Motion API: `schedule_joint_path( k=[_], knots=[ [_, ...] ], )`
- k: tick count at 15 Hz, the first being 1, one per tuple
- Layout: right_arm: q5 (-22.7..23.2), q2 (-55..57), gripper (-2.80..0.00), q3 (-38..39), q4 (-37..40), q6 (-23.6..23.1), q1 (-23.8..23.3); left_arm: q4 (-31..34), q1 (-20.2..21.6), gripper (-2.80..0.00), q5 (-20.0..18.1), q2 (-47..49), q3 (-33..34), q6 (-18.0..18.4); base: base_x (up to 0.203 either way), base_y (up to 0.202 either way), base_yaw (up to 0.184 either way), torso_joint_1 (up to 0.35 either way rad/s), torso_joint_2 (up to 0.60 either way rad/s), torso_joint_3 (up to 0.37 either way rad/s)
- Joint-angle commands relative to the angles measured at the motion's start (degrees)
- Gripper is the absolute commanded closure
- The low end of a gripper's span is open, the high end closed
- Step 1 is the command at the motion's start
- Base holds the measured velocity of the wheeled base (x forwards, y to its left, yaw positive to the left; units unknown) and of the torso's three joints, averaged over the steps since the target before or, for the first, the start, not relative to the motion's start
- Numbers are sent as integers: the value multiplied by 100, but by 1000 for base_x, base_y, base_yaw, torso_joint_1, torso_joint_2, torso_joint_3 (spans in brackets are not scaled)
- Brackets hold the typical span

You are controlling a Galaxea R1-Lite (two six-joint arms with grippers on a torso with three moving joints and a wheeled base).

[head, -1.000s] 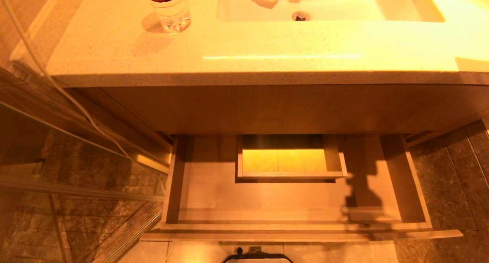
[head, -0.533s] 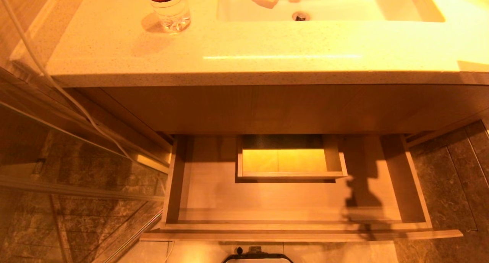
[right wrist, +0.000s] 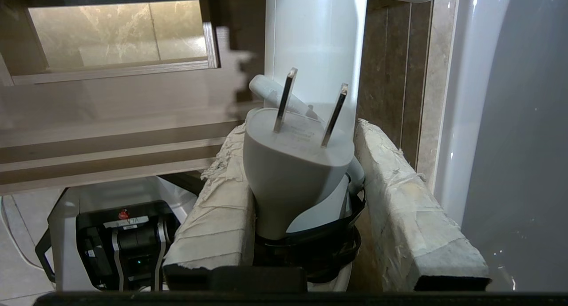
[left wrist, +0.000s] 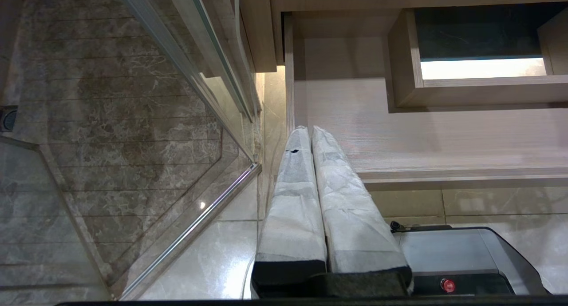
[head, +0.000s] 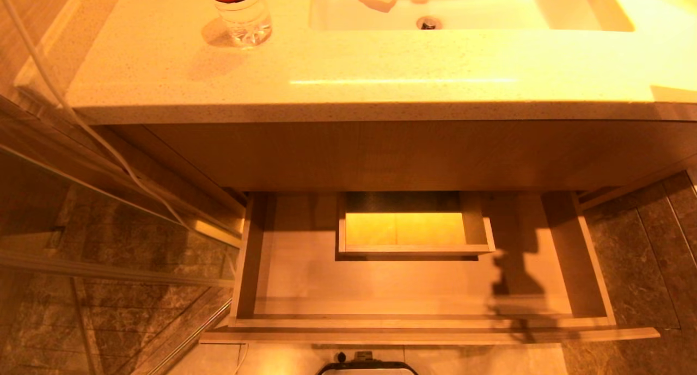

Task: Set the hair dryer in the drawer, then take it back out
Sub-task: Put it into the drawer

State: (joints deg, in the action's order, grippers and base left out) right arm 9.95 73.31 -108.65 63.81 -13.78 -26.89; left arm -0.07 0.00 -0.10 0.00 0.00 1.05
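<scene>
Bathroom worktop (head: 163, 65) sits over the pulled-out drawer (head: 305, 277), nothing in it. Right pincer (right wrist: 306, 177), beyond the drawer's 3 o'clock side, clamps the hair dryer (right wrist: 315, 44), plug up. Left pincer (left wrist: 310, 137) is closed, empty. Stowing's still ahead.

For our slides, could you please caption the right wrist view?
Right gripper clamps the hair dryer, plug prongs showing, beside the open drawer.

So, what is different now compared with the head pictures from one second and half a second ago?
Almost nothing. The dark shadow on the right part of the drawer floor changed shape a little. The drawer stays pulled open with nothing lying in it, and the bottle stands in the same spot on the countertop. Neither arm shows in the head view.
</scene>
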Motion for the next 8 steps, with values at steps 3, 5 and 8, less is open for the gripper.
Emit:
schedule_joint_path(
  k=[3, 5, 8],
  knots=[
    [7, 16, 0, -7, 35, -11, 0, 7, 0, 0, 1, 0, 9, 1, 0, 0, 0, -84, 17, -91],
    [7, 16, 0, -7, 35, -11, 0, -1, 0, 0, 1, 0, 9, 1, 0, 0, 0, -261, 8, -248],
    [7, 16, 0, -7, 35, -20, 7, -1, 0, 0, 1, 0, 9, 1, 0, 0, 0, -294, -9, -293]
  ],
)
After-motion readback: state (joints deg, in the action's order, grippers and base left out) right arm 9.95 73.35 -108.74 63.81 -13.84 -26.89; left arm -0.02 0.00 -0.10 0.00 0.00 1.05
